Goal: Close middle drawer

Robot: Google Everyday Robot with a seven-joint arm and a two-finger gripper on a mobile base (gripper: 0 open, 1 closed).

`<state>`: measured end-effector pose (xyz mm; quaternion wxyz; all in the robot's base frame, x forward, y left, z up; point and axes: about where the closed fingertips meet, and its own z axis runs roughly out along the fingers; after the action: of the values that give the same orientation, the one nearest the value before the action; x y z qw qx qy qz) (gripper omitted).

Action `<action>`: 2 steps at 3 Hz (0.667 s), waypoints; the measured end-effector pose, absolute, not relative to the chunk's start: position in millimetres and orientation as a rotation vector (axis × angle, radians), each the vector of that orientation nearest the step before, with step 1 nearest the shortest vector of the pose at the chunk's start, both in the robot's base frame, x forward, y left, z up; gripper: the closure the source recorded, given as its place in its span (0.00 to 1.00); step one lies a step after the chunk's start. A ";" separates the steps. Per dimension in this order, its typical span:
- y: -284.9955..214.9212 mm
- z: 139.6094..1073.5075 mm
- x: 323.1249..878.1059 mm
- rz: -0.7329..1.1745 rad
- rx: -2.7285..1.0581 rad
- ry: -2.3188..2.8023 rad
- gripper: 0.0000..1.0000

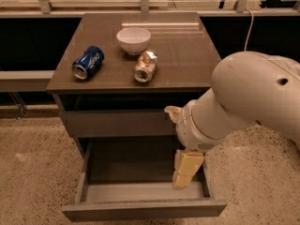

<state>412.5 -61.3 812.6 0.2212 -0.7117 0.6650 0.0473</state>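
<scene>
Middle drawer (140,209): pulled well out below the cabinet, nothing seen inside.
Progress: not begun, by my judgement; the whole push inward is left.
Gripper (187,170): hangs above the drawer's right half.
Grip state: cannot tell; holds nothing visible.
Upper drawer (117,123): one, shut.
Tabletop (187,64): two cans, blue (88,63) and silver (145,66); one bowl (134,40).

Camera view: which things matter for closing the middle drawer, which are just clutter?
Job: middle drawer, pulled open; gripper, hanging above it at its right side.
Lying about: blue can, white bowl, crushed can, all on the cabinet top.
</scene>
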 end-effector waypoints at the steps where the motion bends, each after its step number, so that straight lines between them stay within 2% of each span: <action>1: -54.6 775.1 420.6 0.188 -2.030 1.893 0.00; 2: -37.1 684.6 417.3 0.241 -2.150 1.941 0.00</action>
<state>417.3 -37.1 684.6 0.1170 -0.7346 0.6632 0.0824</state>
